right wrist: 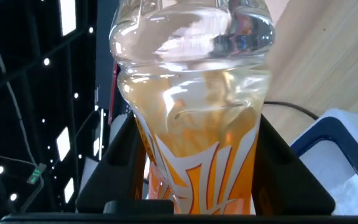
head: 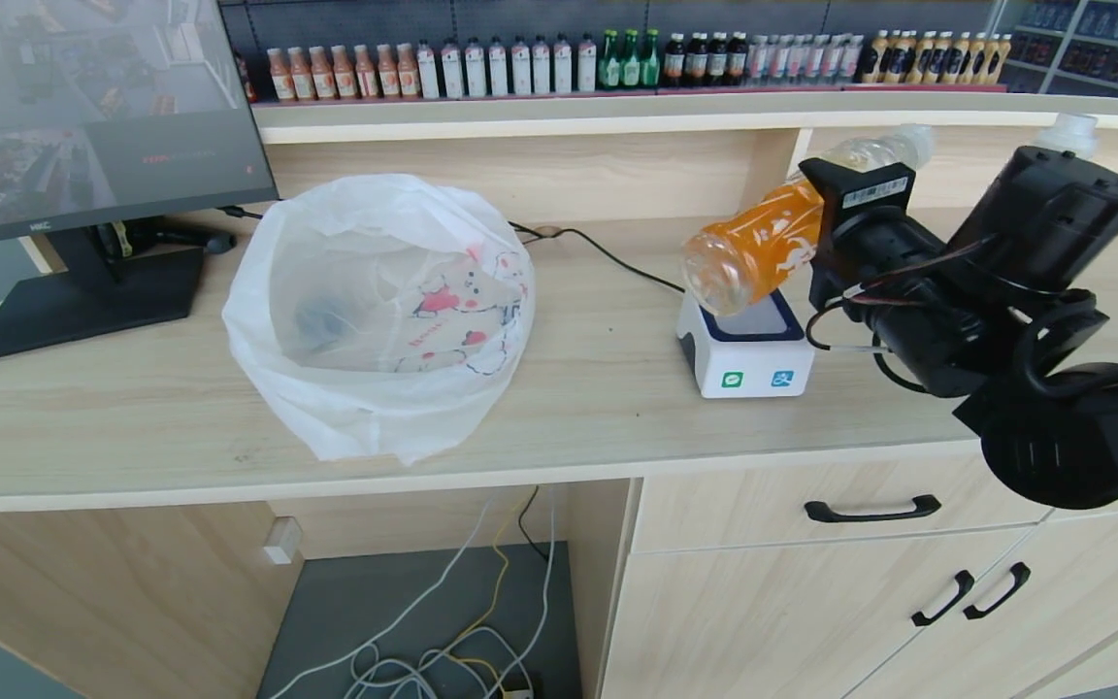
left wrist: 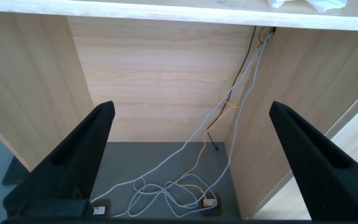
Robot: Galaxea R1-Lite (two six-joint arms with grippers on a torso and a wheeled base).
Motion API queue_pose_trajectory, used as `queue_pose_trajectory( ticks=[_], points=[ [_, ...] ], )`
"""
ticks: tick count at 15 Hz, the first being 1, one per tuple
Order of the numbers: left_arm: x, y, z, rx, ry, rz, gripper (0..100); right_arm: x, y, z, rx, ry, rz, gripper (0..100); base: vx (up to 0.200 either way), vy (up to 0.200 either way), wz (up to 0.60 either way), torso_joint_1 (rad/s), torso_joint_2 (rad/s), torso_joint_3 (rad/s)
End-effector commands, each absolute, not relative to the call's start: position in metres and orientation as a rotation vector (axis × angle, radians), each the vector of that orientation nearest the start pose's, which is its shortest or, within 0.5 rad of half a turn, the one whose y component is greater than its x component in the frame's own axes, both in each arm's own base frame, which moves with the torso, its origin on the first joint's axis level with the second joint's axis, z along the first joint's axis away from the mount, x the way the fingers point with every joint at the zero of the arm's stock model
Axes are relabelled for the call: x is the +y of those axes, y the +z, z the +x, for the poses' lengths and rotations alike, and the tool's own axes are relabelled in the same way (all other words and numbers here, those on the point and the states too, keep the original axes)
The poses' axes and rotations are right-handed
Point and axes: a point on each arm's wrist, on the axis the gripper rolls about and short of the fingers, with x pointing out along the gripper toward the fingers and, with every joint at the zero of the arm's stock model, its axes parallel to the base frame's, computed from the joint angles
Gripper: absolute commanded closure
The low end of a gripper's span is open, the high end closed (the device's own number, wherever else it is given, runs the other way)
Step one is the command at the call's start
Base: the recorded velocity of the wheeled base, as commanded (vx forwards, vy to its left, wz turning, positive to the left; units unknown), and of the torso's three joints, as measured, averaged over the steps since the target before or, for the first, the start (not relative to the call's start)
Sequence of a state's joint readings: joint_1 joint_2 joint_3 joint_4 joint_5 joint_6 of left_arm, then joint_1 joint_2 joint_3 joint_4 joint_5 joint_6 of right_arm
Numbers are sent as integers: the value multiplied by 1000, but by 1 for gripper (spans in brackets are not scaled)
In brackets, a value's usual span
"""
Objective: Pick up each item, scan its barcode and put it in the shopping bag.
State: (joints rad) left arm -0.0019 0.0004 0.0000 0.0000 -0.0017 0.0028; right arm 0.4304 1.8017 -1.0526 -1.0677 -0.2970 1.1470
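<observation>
Bottle (head: pixel 751 249) middle behind right pincer (head: pixel 826 221); shopping bag (head: pixel 263 325) contents indistinct.

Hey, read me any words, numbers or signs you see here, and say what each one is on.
Nothing reads clearly.
Monitor: red line of print, too small.
Scanner: green and blue icons, no words.
Bottle: label print blurred.
Shelf bottles: labels too small.

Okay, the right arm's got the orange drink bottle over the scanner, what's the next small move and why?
Probably lower the bottle slightly toward the scanner, turning it if the barcode faces away. The right gripper holds it tilted, base end above the scanner's window and clear of it; I can't see the barcode. The shopping bag stands open to the left for afterwards.
</observation>
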Motion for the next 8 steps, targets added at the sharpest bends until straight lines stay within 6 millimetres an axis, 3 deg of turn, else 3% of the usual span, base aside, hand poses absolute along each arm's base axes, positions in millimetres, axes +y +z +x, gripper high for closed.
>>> queue_pose_trajectory(
  ticks=[1, 3, 4, 5, 8],
  points=[
    [0, 75, -23, 0, -3, 5, 0, 140, 282, 305, -228, 386, 1165, 100, 0, 0, 0, 0, 0, 0],
    [0, 75, -23, 0, -3, 6, 0, 142, 292, 301, -260, 446, 949, 100, 0, 0, 0, 0, 0, 0],
    [0, 75, -23, 0, -3, 5, 0, 142, 292, 301, -263, 448, 929, 100, 0, 0, 0, 0, 0, 0],
    [0, 75, -23, 0, -3, 6, 0, 143, 293, 299, -294, 480, 678, 100, 0, 0, 0, 0, 0, 0],
    [0, 75, -23, 0, -3, 9, 0, 142, 298, 295, -356, 492, 434, 100, 0, 0, 0, 0, 0, 0]
  ],
)
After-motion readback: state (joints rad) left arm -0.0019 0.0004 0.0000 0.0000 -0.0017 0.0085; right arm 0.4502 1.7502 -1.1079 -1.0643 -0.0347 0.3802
